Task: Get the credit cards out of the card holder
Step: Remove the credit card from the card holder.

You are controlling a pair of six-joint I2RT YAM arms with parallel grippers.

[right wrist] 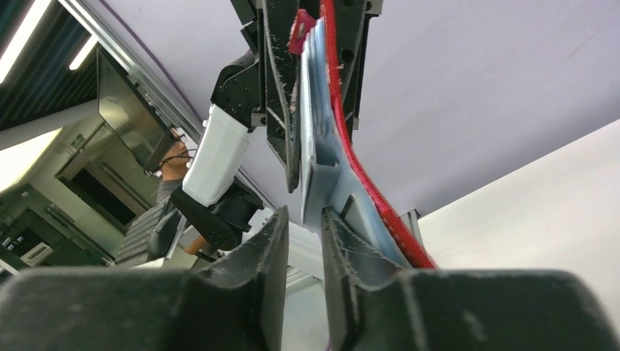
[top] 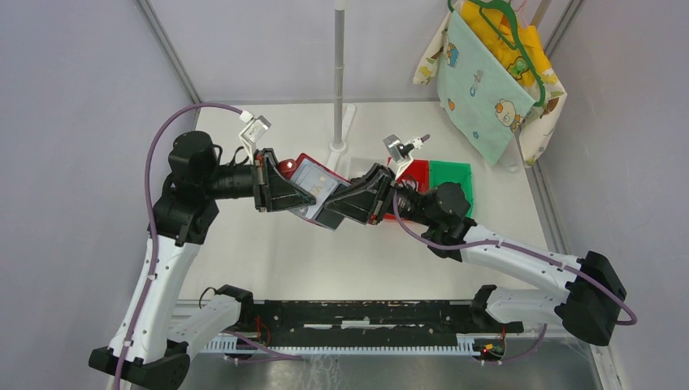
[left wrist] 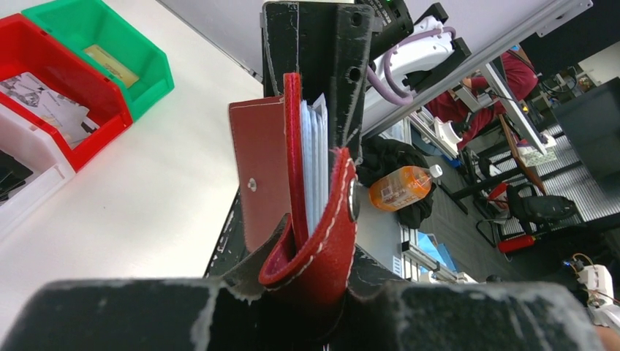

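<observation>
The red card holder (top: 306, 159) hangs above the table, folded open, between both arms. My left gripper (top: 296, 195) is shut on its folded end (left wrist: 314, 256), which sits wedged between the jaws (left wrist: 311, 285). The credit cards (left wrist: 314, 161) show as pale grey-blue edges stacked inside the holder; one grey-blue face (top: 315, 175) points up. My right gripper (top: 341, 199) meets the holder from the other side. In the right wrist view its fingers (right wrist: 303, 219) stand a little apart, open, at the lower edge of the cards (right wrist: 314, 139), with the red cover (right wrist: 365, 183) just right of them.
A red bin (top: 416, 173) and a green bin (top: 452, 177) stand right of the grippers, with a white bin (left wrist: 22, 183) beside them. A metal pole (top: 339, 73) rises behind. Patterned cloth bags (top: 487, 81) hang at the back right.
</observation>
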